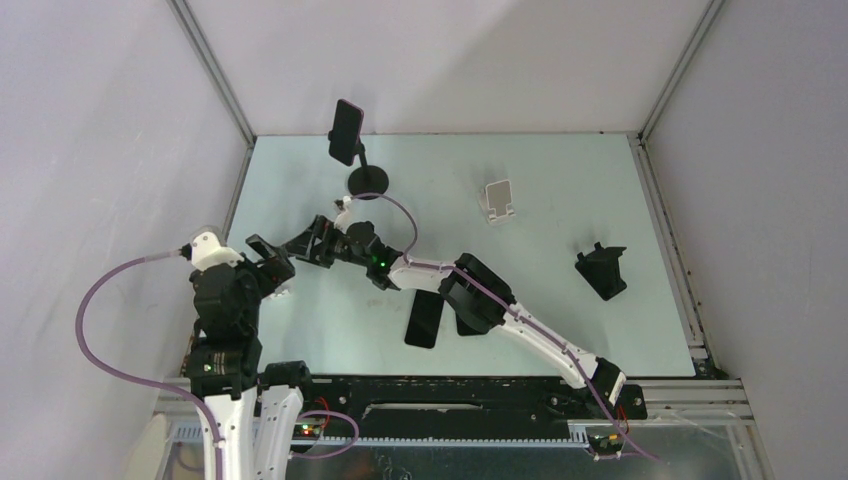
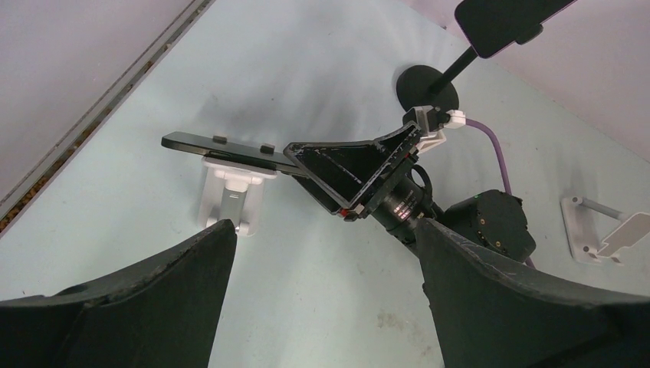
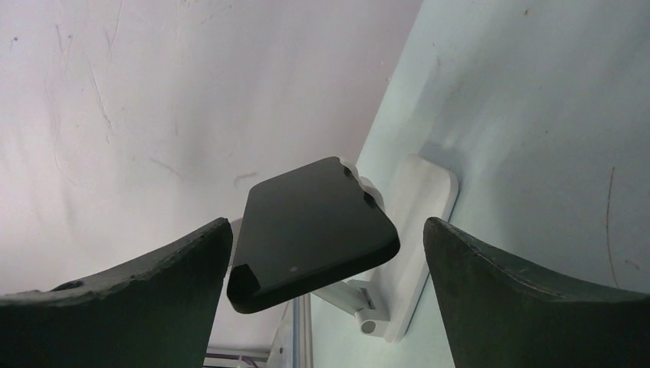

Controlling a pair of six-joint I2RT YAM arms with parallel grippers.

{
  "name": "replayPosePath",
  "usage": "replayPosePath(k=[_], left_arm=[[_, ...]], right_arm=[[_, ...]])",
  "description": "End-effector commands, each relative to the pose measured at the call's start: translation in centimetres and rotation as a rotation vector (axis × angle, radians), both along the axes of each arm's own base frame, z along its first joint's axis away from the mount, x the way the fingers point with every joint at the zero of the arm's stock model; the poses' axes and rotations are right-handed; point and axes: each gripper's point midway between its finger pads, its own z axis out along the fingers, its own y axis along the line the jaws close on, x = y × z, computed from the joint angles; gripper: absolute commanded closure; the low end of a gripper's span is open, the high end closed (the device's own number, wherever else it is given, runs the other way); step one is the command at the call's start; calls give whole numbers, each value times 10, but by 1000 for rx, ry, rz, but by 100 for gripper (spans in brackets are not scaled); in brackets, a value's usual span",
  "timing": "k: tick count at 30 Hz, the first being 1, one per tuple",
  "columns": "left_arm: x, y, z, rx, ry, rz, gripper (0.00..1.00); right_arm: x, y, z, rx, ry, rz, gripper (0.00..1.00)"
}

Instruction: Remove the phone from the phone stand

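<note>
A black phone (image 3: 310,222) rests tilted on a small white phone stand (image 3: 418,222) near the table's left edge. My right gripper (image 3: 326,224) is open, one finger on each side of the phone's near end, neither touching it. In the left wrist view the same phone (image 2: 218,143) lies flat across the white stand (image 2: 230,195), and the right gripper (image 2: 345,165) meets its right end. My left gripper (image 2: 326,230) is open and empty, a short way in front of the stand.
A second phone (image 1: 346,132) sits on a tall black stand with a round base (image 1: 368,181) at the back. An empty white stand (image 1: 498,200) and a black stand (image 1: 602,270) lie to the right. Another phone (image 1: 423,322) lies flat beside the right arm.
</note>
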Motion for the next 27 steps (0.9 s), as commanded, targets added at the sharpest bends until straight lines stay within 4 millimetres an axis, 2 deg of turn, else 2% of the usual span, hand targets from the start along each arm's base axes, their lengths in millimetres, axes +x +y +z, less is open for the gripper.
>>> replayPosePath(k=[1, 12, 27], left_arm=[[4, -1, 6, 18, -27, -19, 5], [5, -1, 6, 17, -27, -20, 5], [5, -1, 6, 17, -26, -22, 5]], right_arm=[[1, 7, 17, 43, -2, -5, 4], [1, 8, 18, 65, -4, -15, 7], [8, 7, 22, 92, -5, -47, 28]])
